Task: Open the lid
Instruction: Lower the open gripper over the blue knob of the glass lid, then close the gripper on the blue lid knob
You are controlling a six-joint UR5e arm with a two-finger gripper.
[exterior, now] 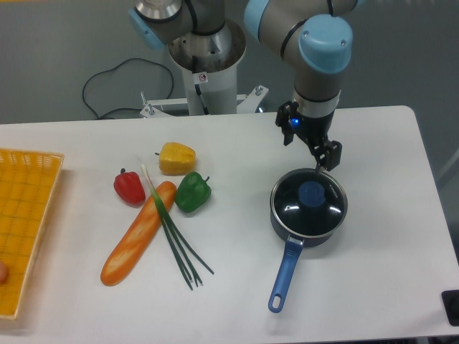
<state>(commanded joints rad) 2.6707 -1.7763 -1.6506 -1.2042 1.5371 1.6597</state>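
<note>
One round clear glass lid with a thin metal rim and blue centre knob (310, 194) sits closed on the dark saucepan with the long blue handle (285, 274), on the right of the white tabletop (373, 287). The black two-finger end effector (310, 145) hangs just behind the pan's far rim, fingers spread and holding nothing, probably so it can straddle the knob. The vegetables lie well apart to the left.

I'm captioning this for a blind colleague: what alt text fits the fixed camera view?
A robot gripper hovers open just behind a small saucepan whose glass lid is on; peppers, a baguette and a yellow basket lie to the left on a white table.
</note>
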